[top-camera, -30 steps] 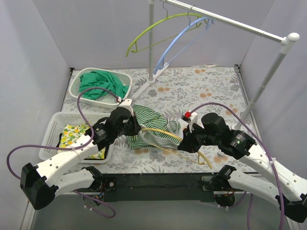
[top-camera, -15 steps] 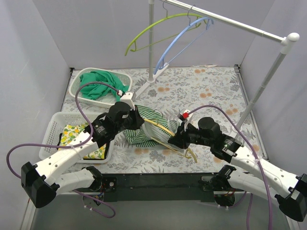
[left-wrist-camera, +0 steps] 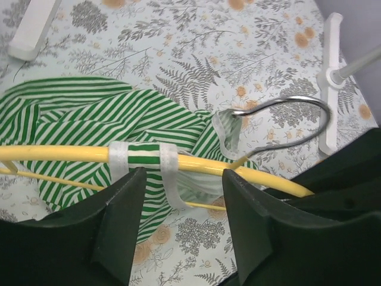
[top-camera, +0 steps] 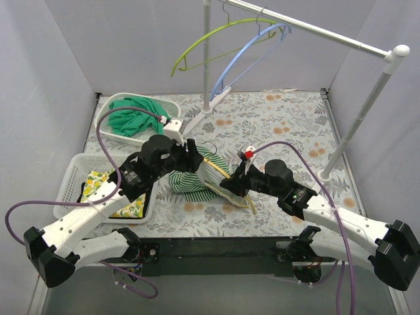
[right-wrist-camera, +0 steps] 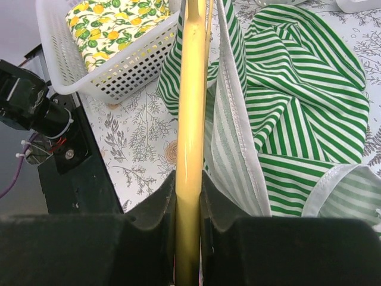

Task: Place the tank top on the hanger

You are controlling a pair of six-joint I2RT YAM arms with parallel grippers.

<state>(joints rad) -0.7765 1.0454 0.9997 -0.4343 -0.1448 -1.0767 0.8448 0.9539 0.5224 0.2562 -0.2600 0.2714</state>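
The green-and-white striped tank top (top-camera: 189,182) lies bunched on the table between the arms. The yellow hanger (top-camera: 222,173) runs through it. In the left wrist view a white-edged strap (left-wrist-camera: 144,156) is looped over the hanger's arm (left-wrist-camera: 65,153), and the metal hook (left-wrist-camera: 297,102) sticks out above the table to the right. My left gripper (left-wrist-camera: 181,199) hovers open just above that strap, with nothing between its fingers. My right gripper (right-wrist-camera: 189,185) is shut on the hanger's yellow arm (right-wrist-camera: 193,107), and the tank top (right-wrist-camera: 297,113) hangs beside it.
A white basket (top-camera: 111,105) with plain green cloth stands at the back left. A second basket (top-camera: 71,172) with lemon-print cloth stands at the near left. A rack rail (top-camera: 308,27) carries a lime-green hanger (top-camera: 197,42) and a blue hanger (top-camera: 239,56). The rack's foot (left-wrist-camera: 330,77) is near.
My left gripper has opened and let go of the tank top's strap, which now rests over the hanger arm. My right arm carried the hanger left and farther across the table.
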